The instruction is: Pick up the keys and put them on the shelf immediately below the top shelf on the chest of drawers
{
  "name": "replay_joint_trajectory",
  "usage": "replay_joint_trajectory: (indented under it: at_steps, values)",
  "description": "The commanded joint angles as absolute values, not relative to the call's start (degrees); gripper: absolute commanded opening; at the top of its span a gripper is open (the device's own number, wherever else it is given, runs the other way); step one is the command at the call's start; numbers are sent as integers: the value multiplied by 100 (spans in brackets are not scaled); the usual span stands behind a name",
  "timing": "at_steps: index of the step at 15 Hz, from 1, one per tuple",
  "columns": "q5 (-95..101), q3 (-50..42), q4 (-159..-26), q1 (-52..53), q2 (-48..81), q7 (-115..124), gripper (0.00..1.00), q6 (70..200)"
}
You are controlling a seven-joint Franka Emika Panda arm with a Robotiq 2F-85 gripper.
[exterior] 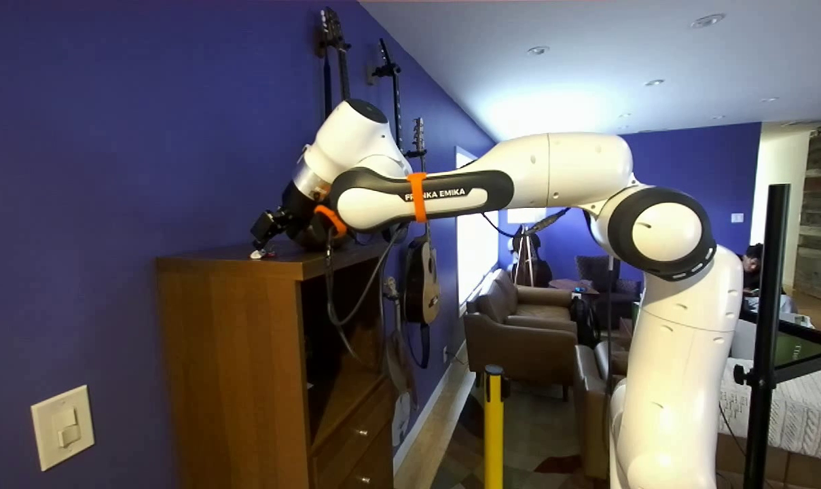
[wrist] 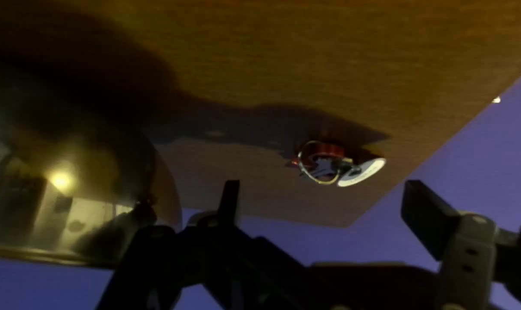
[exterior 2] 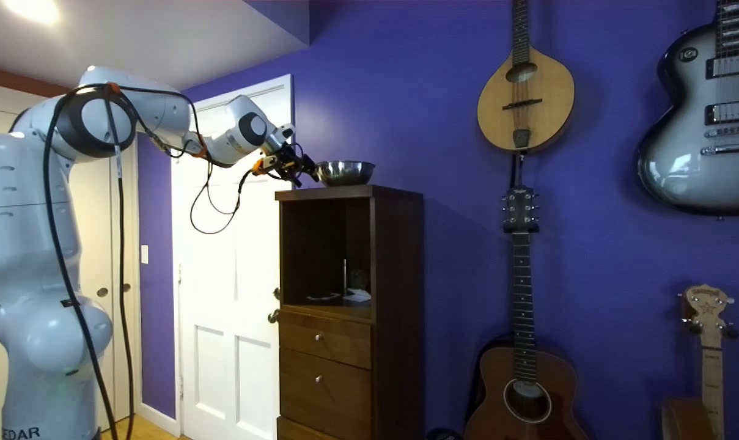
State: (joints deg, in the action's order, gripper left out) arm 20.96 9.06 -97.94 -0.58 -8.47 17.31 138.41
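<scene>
jaws spread apart; only the wrist view clearly shows the keys [wrist: 338,165].

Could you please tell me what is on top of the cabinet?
A metal bowl and the keys rest on the cabinet. What is inside or beneath the bowl is hidden in all views.
</scene>
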Motion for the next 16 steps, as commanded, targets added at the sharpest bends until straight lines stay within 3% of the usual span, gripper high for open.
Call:
replay_joint_trajectory:
  at_steps: [1,10,12,16]
  values:
    - [2124,836,-9694,-8,-767,1783,69,13665]
    - [2083,845,-9709,60,-773,1810,5,13504]
    - [2069,850,-9719,80,-799,1801,0,13486]
    - [2014,886,-9772,157,-944,1744,1,13533]
